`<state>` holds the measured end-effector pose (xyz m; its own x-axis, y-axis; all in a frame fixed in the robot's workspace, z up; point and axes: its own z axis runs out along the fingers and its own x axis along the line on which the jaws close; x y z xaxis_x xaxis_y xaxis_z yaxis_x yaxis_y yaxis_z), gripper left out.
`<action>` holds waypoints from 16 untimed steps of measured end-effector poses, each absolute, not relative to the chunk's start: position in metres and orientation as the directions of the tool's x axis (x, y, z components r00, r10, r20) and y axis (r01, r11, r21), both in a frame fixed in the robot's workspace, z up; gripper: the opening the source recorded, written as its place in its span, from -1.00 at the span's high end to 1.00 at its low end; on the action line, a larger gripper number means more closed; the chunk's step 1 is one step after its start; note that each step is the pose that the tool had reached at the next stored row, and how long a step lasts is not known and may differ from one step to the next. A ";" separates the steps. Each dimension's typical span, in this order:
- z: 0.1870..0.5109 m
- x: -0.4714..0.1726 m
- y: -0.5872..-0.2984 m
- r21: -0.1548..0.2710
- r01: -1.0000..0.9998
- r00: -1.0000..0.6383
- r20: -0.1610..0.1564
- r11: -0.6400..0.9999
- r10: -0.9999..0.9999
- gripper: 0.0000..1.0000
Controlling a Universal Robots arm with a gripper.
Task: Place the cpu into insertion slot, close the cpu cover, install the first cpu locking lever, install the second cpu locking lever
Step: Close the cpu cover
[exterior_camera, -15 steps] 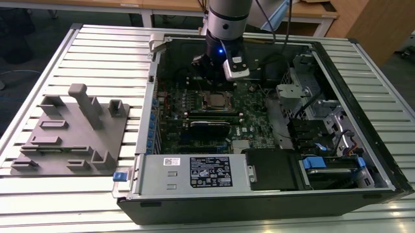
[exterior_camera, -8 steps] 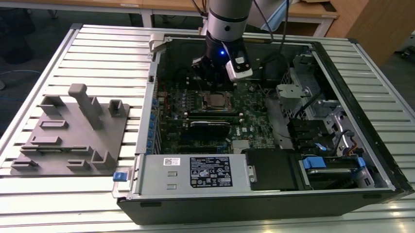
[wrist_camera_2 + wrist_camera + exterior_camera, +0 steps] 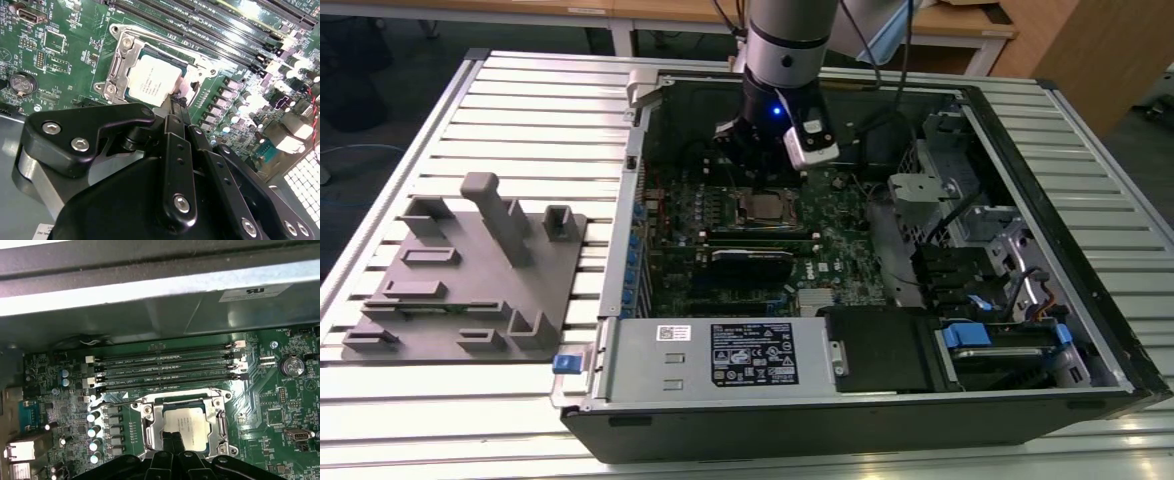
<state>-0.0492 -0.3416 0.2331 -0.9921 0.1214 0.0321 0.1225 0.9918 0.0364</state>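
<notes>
While the arm hangs inside the open black computer case [image 3: 1067, 330], your black two-finger gripper [image 3: 176, 102] has its fingers pinched narrow, tips just above one edge of the small square silver-grey cpu [image 3: 152, 80]. The cpu lies flat in the dark square insertion slot [image 3: 158, 426]. The thin silvery cpu cover [image 3: 220, 421] lies down around it, chip top showing through the window. A thin silvery wire lever [image 3: 120, 403] runs beside the socket, on the side of the long black memory slots [image 3: 165, 371]. Silver cylindrical capacitors [image 3: 93, 432] stand close on one flank, and a round coin battery [image 3: 291, 365] sits well apart. In both wrist views the gripper body hides the socket's near edge. Outside the case, a grey moulded fixture [image 3: 467, 270] sits on the slatted metal table [image 3: 520, 110], at the exterior view's left.
</notes>
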 end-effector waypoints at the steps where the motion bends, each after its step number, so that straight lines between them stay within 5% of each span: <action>1: 0.233 -0.049 -0.342 0.035 0.123 -0.992 0.032 0.992 0.121 0.79; 16: 0.222 -0.055 -0.342 0.013 0.122 -0.993 0.007 0.992 0.122 0.79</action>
